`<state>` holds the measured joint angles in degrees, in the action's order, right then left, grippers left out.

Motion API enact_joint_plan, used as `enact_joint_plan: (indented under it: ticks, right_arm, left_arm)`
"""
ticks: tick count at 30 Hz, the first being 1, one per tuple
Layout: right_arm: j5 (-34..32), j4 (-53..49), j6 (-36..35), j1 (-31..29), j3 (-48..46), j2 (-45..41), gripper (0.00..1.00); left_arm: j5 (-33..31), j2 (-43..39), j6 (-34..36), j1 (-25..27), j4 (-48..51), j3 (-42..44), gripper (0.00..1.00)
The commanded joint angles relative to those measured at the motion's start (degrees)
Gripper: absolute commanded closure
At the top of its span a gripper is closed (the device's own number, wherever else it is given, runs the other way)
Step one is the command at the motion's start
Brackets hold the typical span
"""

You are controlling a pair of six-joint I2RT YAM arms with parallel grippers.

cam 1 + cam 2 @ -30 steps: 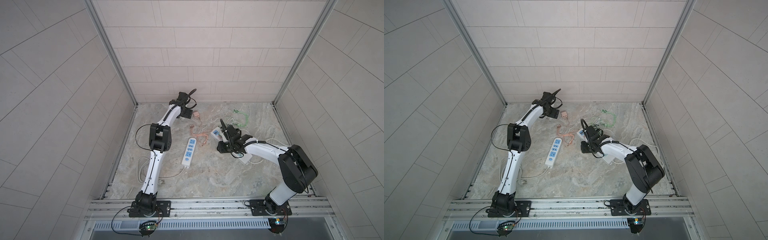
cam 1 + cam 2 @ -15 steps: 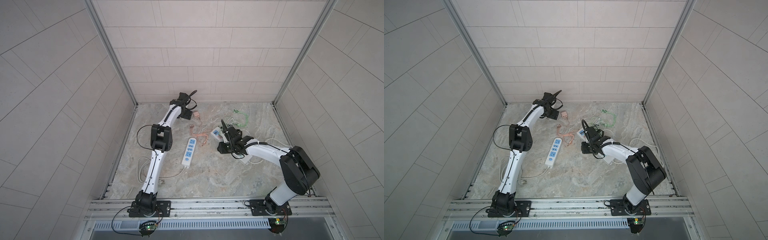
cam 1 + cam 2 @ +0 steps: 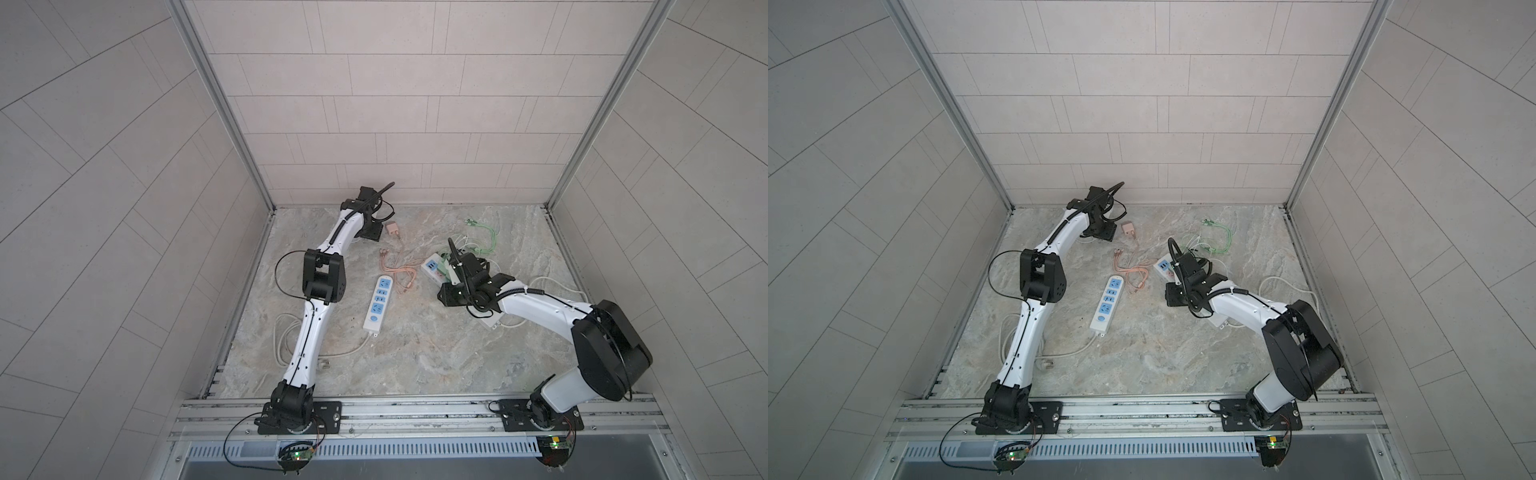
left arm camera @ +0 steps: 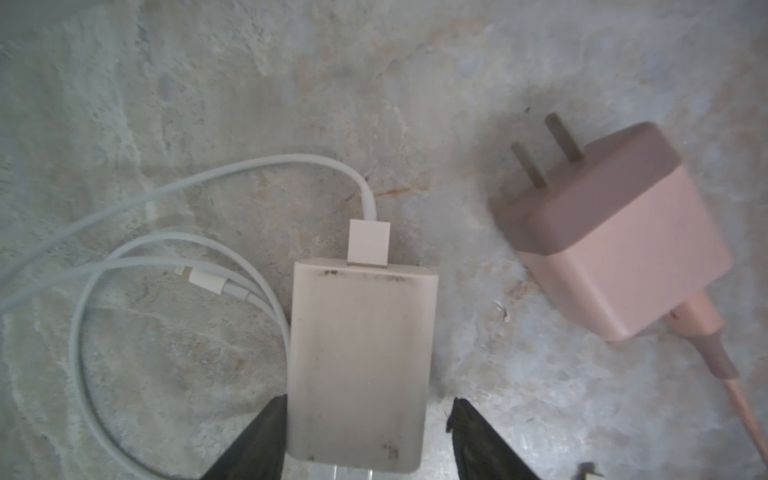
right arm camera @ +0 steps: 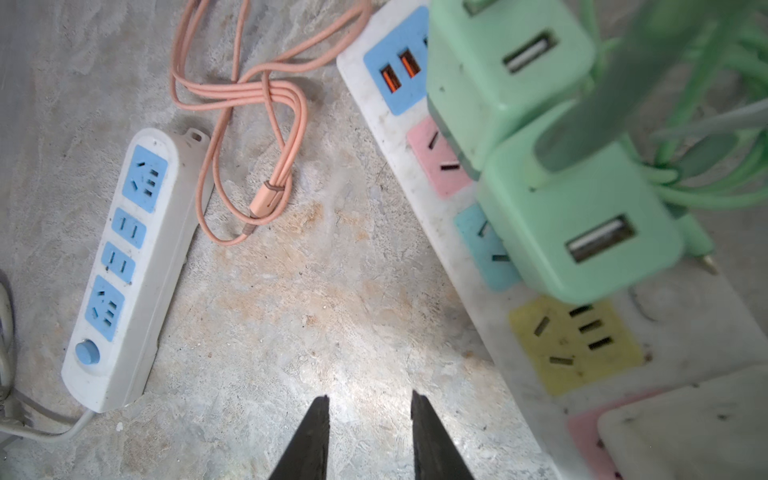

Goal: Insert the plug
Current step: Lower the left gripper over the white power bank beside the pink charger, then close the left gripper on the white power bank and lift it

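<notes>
By the back wall the left gripper (image 4: 368, 400) stays open astride the charger (image 4: 361, 332); right gripper (image 5: 370, 397) barely parted.

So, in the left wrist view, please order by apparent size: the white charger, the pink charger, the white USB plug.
1. white charger and pink charger: look about alike, so unranked.
2. white USB plug: clearly smallest.

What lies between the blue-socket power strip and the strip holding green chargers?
A looped pink cable, beside the blue-socket power strip; otherwise bare floor up to the charger strip. Seen in the right wrist view and both top views.
</notes>
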<state>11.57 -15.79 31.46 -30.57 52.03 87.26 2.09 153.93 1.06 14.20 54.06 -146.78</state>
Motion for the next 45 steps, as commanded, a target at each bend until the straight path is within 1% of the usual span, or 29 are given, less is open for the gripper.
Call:
enact_joint_plan:
  ticks: [1,3,7,8,11,15,17,20,26,33,37,42,45]
  right_arm:
    - [-0.84,-0.62,-0.76,0.17,-0.83,-2.29,0.67]
    - [-0.77,-0.74,-0.77,0.18,-1.06,-2.84,0.67]
    - [-0.94,-1.20,-0.79,0.22,-1.53,-4.13,0.67]
    - [-1.02,-1.45,-0.82,0.24,-1.61,-4.37,0.67]
    - [-1.19,-2.18,-1.14,0.29,-1.69,-5.54,0.67]
    - [-1.29,-2.58,-1.14,0.20,-2.11,-6.96,0.68]
    - [-1.38,-2.82,-1.14,0.28,-2.15,-7.28,0.68]
    - [-1.31,-3.00,-1.14,0.28,-2.20,-7.46,0.68]
    - [-1.20,-3.53,-0.92,0.31,-2.14,-9.04,0.67]
    - [-1.08,-5.45,-0.94,0.32,-2.02,-12.87,0.67]
    - [-0.29,-5.29,-0.70,0.35,-2.95,-16.74,0.67]
    - [1.94,-1.48,1.00,0.42,-4.43,-21.47,0.66]
    - [4.85,-0.73,2.00,0.37,-3.53,-22.02,0.66]
  left_arm:
    - [-0.54,1.55,-0.53,0.82,2.36,-1.45,0.33]
    - [-0.44,1.75,-0.78,1.10,2.24,-1.47,0.36]
    - [-0.48,1.51,-2.18,1.29,2.07,-1.20,0.50]
    - [-0.51,1.23,-2.54,1.28,1.82,-0.92,0.52]
    - [-0.56,-0.32,-3.65,1.32,-0.12,1.33,0.57]
    - [-0.65,-2.29,-4.86,1.31,-2.23,3.80,0.59]
    - [-0.42,-2.81,-5.04,1.29,-2.22,4.15,0.63]
    - [-0.34,-5.52,-5.05,1.27,-3.41,7.79,0.65]
    - [2.30,-16.45,-5.38,1.33,-10.03,22.27,0.65]
    - [5.39,-31.74,-7.72,1.26,-27.35,45.90,0.65]
    - [8.72,-40.36,-9.35,1.41,-38.09,59.31,0.65]
    - [13.09,-50.66,-9.80,1.86,-49.62,73.27,0.65]
    - [14.35,-55.92,-8.57,3.21,-55.25,80.35,0.63]
